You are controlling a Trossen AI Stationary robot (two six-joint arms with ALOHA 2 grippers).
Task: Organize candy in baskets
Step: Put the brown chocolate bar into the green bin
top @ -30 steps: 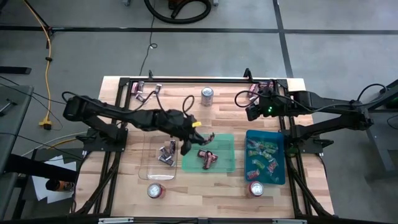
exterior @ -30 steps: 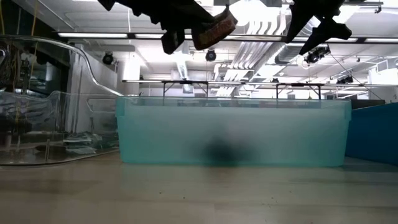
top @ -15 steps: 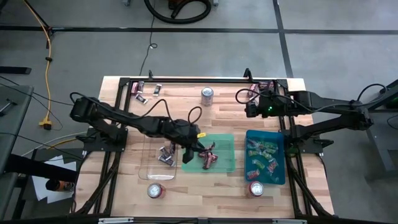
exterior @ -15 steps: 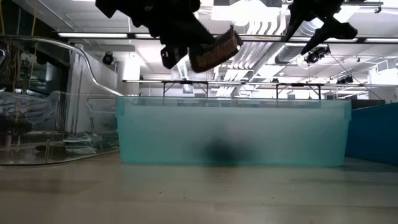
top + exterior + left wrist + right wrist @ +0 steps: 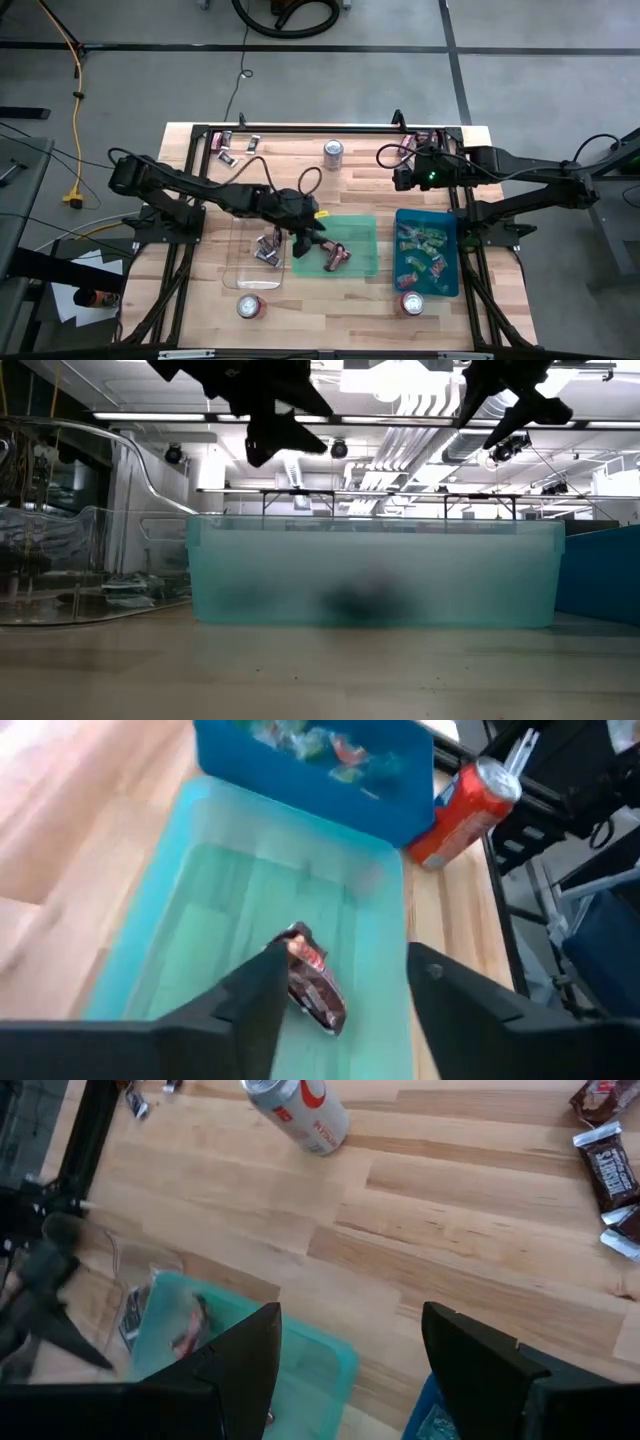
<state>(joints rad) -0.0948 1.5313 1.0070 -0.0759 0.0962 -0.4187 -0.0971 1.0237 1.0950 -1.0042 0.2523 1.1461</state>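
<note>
Centre frame, the left end effector (image 5: 308, 234) hangs released over the green basket (image 5: 362, 268) where maroon candy (image 5: 334, 256) lies, positioned for sorting by wrapper; the right end effector (image 5: 404, 178) waits open, upper right.

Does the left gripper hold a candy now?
No, the left gripper is open above the green basket, and the maroon candy lies inside it.

Green basket (image 5: 370, 575) is sitting mid-frame on the table (image 5: 320, 670), dark blur showing through its wall. Clear basket (image 5: 90, 530) is sitting at left. Left gripper (image 5: 285, 435) is hanging open at top, holding nothing; right gripper (image 5: 510, 405) is hanging upper right.
</note>
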